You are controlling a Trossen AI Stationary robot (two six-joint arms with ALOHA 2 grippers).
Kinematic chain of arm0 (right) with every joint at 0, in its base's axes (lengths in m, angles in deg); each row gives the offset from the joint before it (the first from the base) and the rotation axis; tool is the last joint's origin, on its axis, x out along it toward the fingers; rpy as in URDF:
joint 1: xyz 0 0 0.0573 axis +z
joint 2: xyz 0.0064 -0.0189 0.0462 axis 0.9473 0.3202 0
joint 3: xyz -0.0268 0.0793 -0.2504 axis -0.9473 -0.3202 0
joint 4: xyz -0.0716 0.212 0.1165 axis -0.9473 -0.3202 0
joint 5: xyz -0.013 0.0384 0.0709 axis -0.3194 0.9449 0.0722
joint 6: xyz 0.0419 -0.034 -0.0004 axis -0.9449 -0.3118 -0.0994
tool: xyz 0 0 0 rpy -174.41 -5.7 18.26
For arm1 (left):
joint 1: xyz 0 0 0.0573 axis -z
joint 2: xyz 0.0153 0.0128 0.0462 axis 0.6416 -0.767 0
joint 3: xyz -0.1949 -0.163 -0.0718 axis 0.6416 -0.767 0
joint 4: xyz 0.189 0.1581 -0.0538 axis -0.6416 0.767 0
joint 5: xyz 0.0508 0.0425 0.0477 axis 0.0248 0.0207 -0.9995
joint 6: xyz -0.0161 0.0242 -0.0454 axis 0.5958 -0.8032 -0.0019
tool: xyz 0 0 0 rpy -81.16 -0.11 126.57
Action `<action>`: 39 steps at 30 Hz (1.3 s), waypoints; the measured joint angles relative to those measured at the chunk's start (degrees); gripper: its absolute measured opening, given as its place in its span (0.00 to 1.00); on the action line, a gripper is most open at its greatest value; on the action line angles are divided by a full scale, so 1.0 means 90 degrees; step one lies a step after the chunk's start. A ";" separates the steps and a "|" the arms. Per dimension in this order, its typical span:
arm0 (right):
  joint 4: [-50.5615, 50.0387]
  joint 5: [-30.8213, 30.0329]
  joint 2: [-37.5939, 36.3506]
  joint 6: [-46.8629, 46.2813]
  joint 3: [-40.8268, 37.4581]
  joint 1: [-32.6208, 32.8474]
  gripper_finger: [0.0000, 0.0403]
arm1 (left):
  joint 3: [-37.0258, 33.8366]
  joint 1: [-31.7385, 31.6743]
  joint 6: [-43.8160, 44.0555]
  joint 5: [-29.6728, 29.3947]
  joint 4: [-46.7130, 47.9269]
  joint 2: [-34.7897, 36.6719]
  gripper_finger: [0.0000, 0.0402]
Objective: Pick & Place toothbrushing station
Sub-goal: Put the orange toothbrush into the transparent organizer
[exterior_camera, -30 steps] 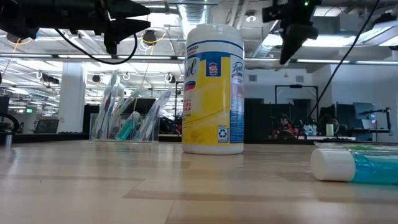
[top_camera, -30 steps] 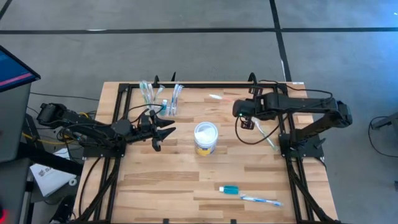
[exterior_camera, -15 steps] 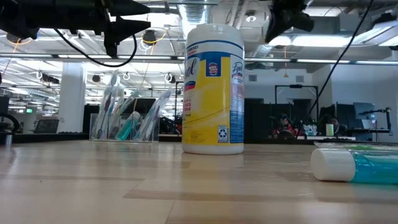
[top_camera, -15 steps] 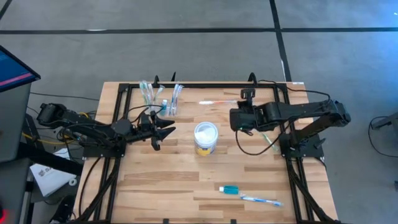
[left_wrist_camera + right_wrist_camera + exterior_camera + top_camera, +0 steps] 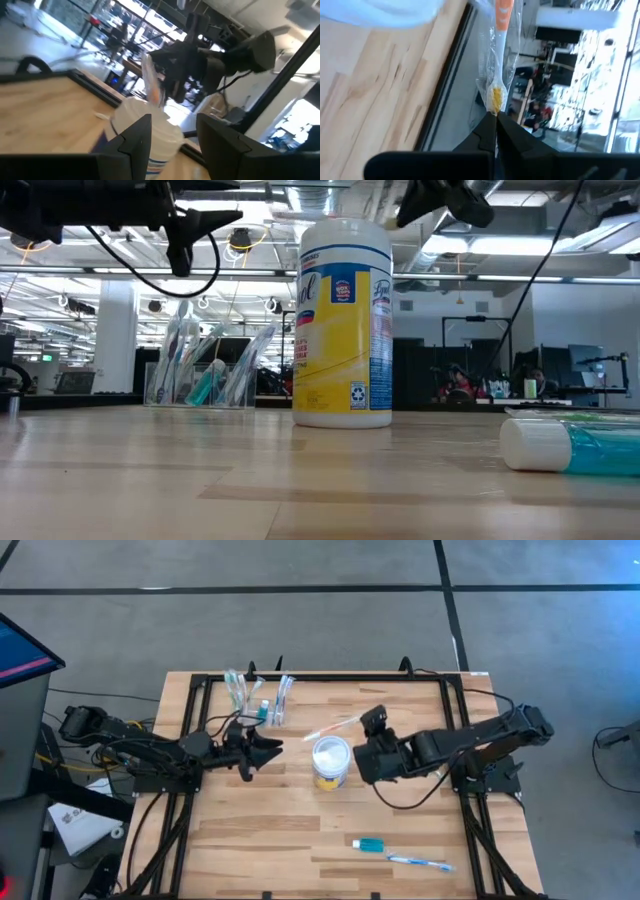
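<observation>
While standing untouched near the table's [image 5: 300,830] far-left corner, toothbrushing station [image 5: 262,697] waits. Right gripper [image 5: 362,728] pinched on wrapped toothbrush [image 5: 335,726], above the tub [image 5: 331,762]. Should clear the tub, then lower upright. Left gripper [image 5: 268,748] spread, empty.

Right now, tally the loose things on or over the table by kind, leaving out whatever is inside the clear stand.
Clear organiser stand: 1
Wipes tub: 1
Toothpaste tube: 1
Toothbrushes lying on the table: 2
Wrapped toothbrush held by the right gripper: 1
Total: 6
</observation>
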 joint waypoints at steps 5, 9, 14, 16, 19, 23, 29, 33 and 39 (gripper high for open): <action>0.0504 -0.0089 0.0132 0.0529 -0.0007 0.0262 0.00 | 0.0000 0.0000 0.0517 0.0383 0.0002 0.0000 0.37; 0.1029 -0.0097 0.0204 0.1044 0.0004 0.0456 0.00 | 0.0000 0.0000 0.0866 0.0686 0.0009 0.0000 0.37; 0.1427 -0.0085 0.0253 0.1505 0.0001 0.0616 0.00 | 0.0000 0.0000 0.1287 0.0880 0.0073 0.0000 0.37; 0.1602 -0.0087 0.0326 0.1659 -0.0001 0.0652 0.00 | 0.0000 0.0000 0.1460 0.0880 0.0126 0.0000 0.37; 0.1710 -0.0087 0.0399 0.1919 -0.0015 0.0676 0.00 | -0.0002 0.0000 0.1784 0.0934 0.0148 0.0000 0.37; 0.1862 -0.0092 0.0510 0.2115 0.0003 0.0690 0.00 | -0.0002 0.0000 0.2110 0.1056 0.0155 0.0000 0.37; 0.2076 -0.0089 0.0522 0.2238 -0.0006 0.0685 0.00 | -0.0002 0.0000 0.2514 0.1097 0.0180 -0.0130 0.37; 0.2087 -0.0087 0.0528 0.2240 -0.0006 0.0690 0.00 | 0.0077 0.0000 0.2758 0.1122 0.0132 -0.0509 0.37; 0.2095 0.0036 0.0528 0.2343 -0.0006 0.0724 0.00 | 0.0433 -0.0162 0.2864 0.1573 -0.0090 -0.0842 0.37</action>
